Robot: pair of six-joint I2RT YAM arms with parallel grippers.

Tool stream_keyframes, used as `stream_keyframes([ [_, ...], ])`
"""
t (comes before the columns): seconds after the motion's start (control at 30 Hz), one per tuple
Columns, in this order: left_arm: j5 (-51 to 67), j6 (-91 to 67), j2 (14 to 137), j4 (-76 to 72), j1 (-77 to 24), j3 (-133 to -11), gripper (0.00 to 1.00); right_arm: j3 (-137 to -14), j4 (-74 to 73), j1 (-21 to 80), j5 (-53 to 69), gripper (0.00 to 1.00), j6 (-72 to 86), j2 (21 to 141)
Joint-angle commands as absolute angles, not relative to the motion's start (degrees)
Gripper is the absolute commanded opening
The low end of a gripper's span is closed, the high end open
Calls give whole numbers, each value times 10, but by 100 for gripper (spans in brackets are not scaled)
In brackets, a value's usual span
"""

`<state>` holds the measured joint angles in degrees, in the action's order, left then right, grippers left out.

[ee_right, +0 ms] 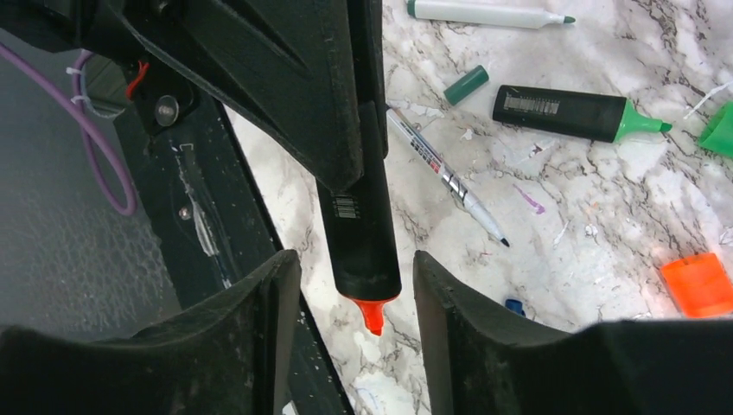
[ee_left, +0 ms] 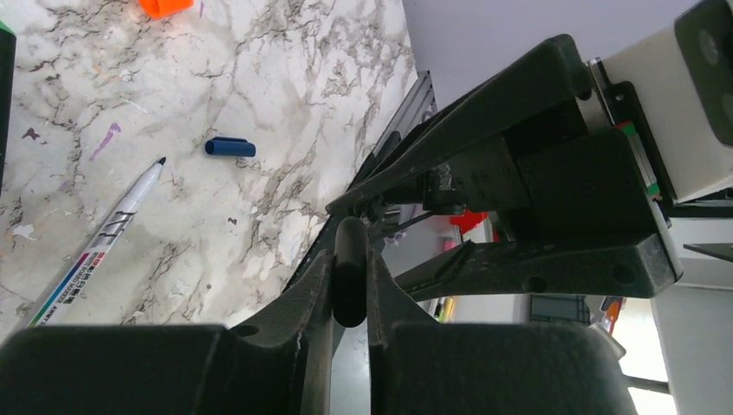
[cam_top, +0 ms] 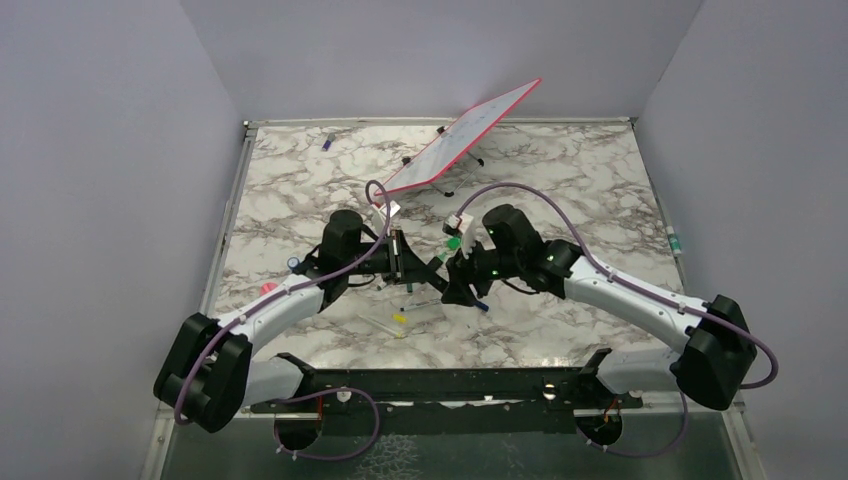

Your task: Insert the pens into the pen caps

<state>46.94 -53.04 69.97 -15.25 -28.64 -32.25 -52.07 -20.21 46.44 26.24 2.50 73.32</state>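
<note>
worktop [cam_top: 560, 200]: marble slab carrying loose pens and caps; a whiteboard [cam_top: 462, 140] leans on its stand at the far side.
left claw [ee_left: 350, 285]: clenched on the black barrel of the orange highlighter [ee_right: 361, 233], held in the air between the two arms.
right claw [ee_right: 356, 285]: fingers spread either side of that highlighter's tip end, not touching it; it grips nothing.
step: a hand-over, it seems; the highlighter now sits with the left arm, its orange tip bare and pointing at the right wrist camera.
green highlighter [ee_right: 570, 112]: lies uncapped on the worktop, a green cap [ee_right: 466, 85] near it.
thin pens: one white with a green tip [ee_right: 484, 13], one with a black tip [ee_left: 95, 246], both flat and uncapped.
orange cap [ee_right: 698, 284]: on the worktop right of the held highlighter, well apart from it.
blue cap [ee_left: 230, 148]: lies alone near the black-tipped pen.
next: the right claw probably needs to fetch the orange cap, mouth toward the tip, then push it on straight.
</note>
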Motion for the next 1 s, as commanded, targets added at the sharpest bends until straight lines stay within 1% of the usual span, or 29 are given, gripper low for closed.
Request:
stream_keyframes([
  [0.0, 475, -502, 661, -175, -291, -337, 0, -545, -183, 468, 246, 63, 100, 716],
  [0.03, 468, -498, 654, -175, -291, -339, 0, -552, -183, 467, 226, 69, 137, 718],
  [0.07, 458, -495, 646, -176, -290, -340, 0, -565, -184, 468, 219, 72, 172, 719],
  [0.17, 426, -497, 631, -185, -290, -342, 0, -590, -176, 468, 238, 75, 236, 710],
  [0.23, 420, -508, 620, -194, -290, -344, 0, -586, -144, 468, 222, 79, 269, 679],
  [0.43, 414, -544, 573, -225, -290, -369, 0, -527, -90, 467, 48, 80, 474, 558],
  [0.5, 407, -560, 561, -228, -291, -382, 0, -500, -57, 468, 12, 80, 520, 516],
  [0.6, 388, -595, 554, -245, -291, -387, 0, -462, 8, 468, -26, 83, 568, 471],
  [0.7, 369, -627, 552, -268, -291, -396, 0, -444, 57, 468, -19, 84, 601, 466],
  [0.87, 338, -670, 549, -286, -291, -415, 0, -445, 108, 468, 31, 84, 630, 496],
  [0.97, 321, -693, 542, -302, -291, -413, 0, -421, 166, 468, 53, 84, 662, 507],
])
